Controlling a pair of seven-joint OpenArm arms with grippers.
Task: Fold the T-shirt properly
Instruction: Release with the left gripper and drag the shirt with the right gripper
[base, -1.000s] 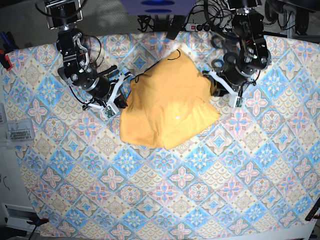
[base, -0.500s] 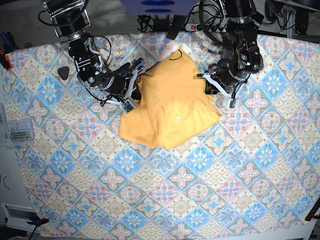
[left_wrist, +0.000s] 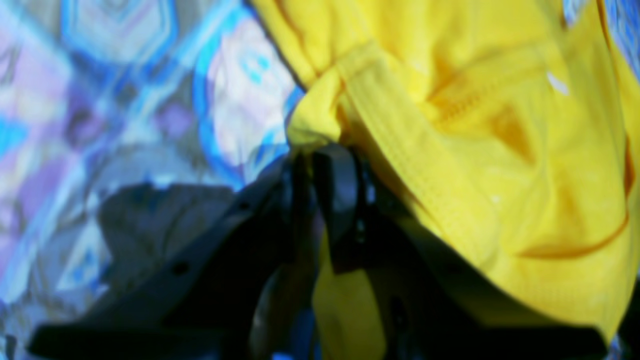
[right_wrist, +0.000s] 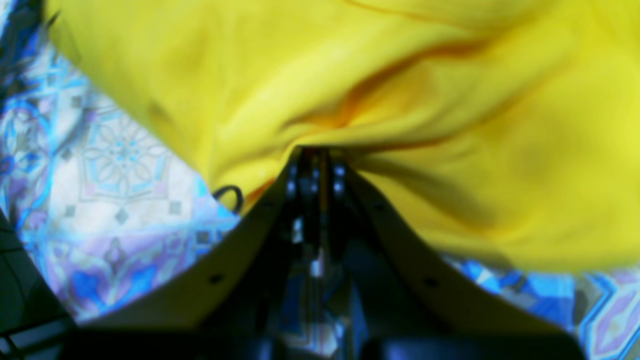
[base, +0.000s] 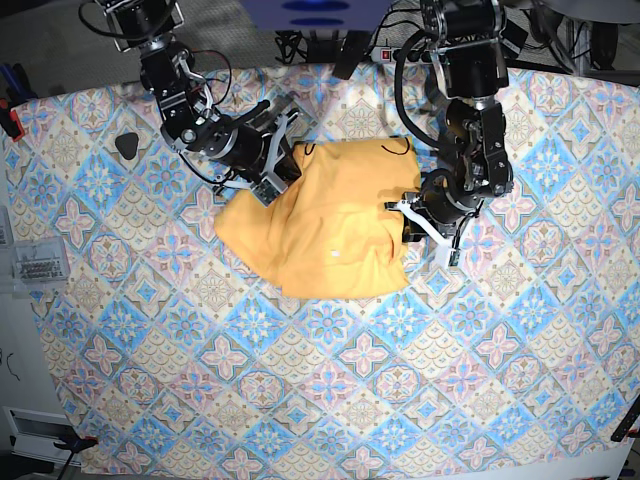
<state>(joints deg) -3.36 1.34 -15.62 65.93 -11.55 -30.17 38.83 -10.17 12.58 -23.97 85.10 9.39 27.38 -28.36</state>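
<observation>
Right wrist view: T-shirt (right_wrist: 400, 90) folds hide the right hand's (right_wrist: 315, 155) tips.

- No readable text, label, brand, number or sign is showing in any view.
- The T-shirt (base: 335, 225) is showing plain fabric; its small white speck is too small to read.

A desk (base: 520, 400) draped in a blue-and-pink tile-patterned cloth (base: 330, 400) carries a crumpled yellow-orange T-shirt (base: 330, 230) toward its far middle. A small dark object (base: 127, 145) lies on the cloth near the far left corner, well apart from the shirt.
</observation>
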